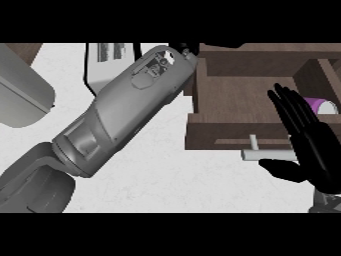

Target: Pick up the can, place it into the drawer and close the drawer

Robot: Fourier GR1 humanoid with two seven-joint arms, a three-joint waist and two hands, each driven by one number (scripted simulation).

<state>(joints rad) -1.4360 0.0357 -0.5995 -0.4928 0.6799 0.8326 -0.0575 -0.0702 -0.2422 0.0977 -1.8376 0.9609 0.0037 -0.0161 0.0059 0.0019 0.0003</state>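
White speckled counter runs under everything you see. At far left a grey rounded appliance (14, 92) sits at the edge. Your left forearm (121, 115) crosses the middle, and its left hand (182, 49) is mostly hidden at the drawer's back corner, so I cannot tell how its fingers are set. The wooden drawer (232, 107) stands open, with its pale handle (265, 154) in front. Your right hand (309, 135) rests flat, fingers straight, holding nothing. The can (324, 106), purple with a white rim, lies inside the drawer at right. It's probably light, rigid and smooth; take it round its sides. No readable writing shows.
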